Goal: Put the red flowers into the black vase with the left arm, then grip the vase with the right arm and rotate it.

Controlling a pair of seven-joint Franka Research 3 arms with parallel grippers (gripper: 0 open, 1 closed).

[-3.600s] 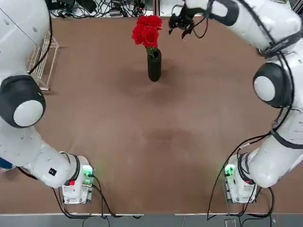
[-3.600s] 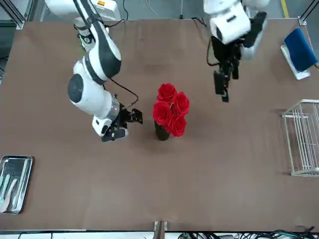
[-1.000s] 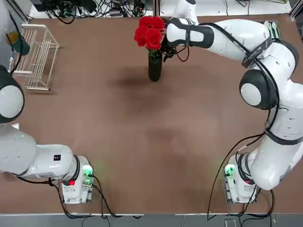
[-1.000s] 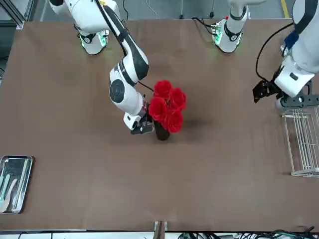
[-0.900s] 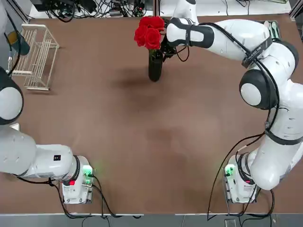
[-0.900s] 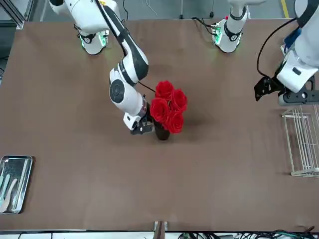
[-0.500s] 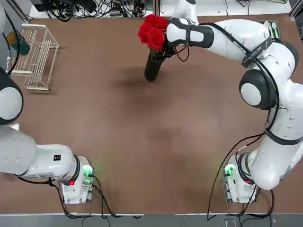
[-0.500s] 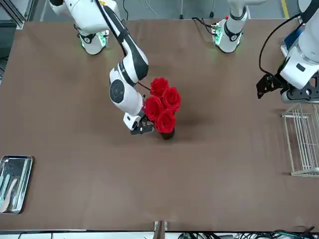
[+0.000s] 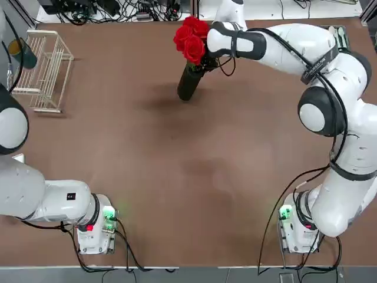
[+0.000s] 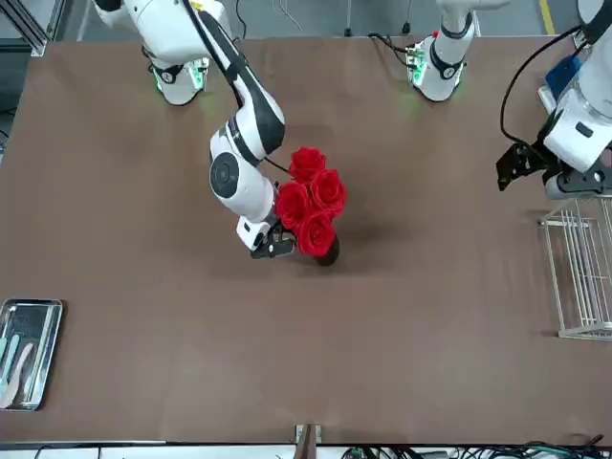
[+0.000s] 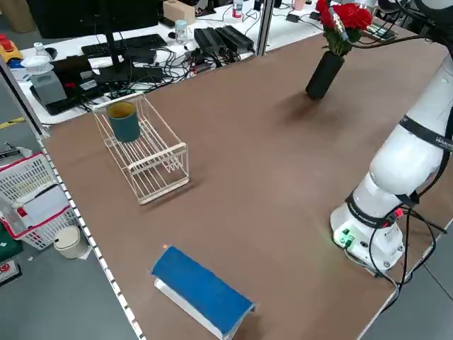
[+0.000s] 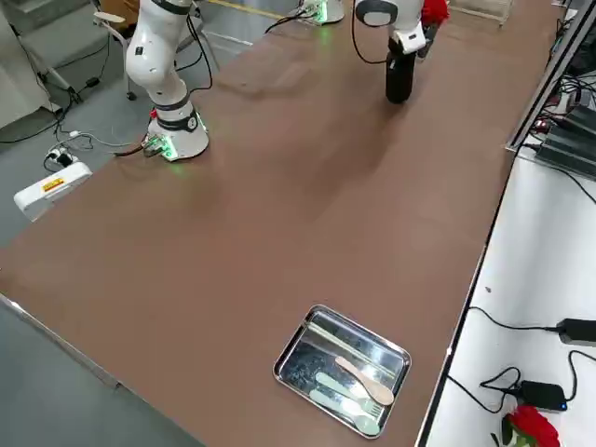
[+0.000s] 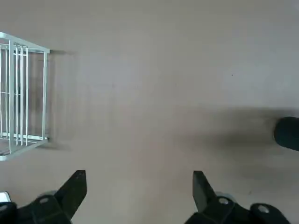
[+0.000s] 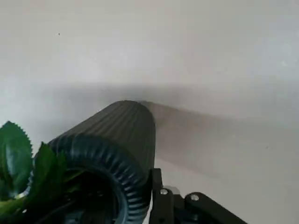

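Well, the right hand point(image 10: 287, 236) clamps a tilted, ribbed vase point(image 9: 188, 82) of red roses point(image 9: 191, 40); left hand point(image 13: 139, 173) open near rack point(image 9: 47, 73).

The place before you is a robotics lab: two white jointed arms point(image 9: 330, 112) are mounted at one edge of a brown table point(image 9: 177, 177), with black cables point(image 9: 263, 236) looping beside their bases. Beyond the table's far edge you can see a white desk point(image 11: 152, 46) bearing a monitor point(image 11: 99, 14), a keyboard point(image 11: 124, 47) and tangled wiring. Props for handling lie on your table, among them a white wire rack point(image 11: 152, 152) and a metal tray of utensils point(image 12: 343, 371).
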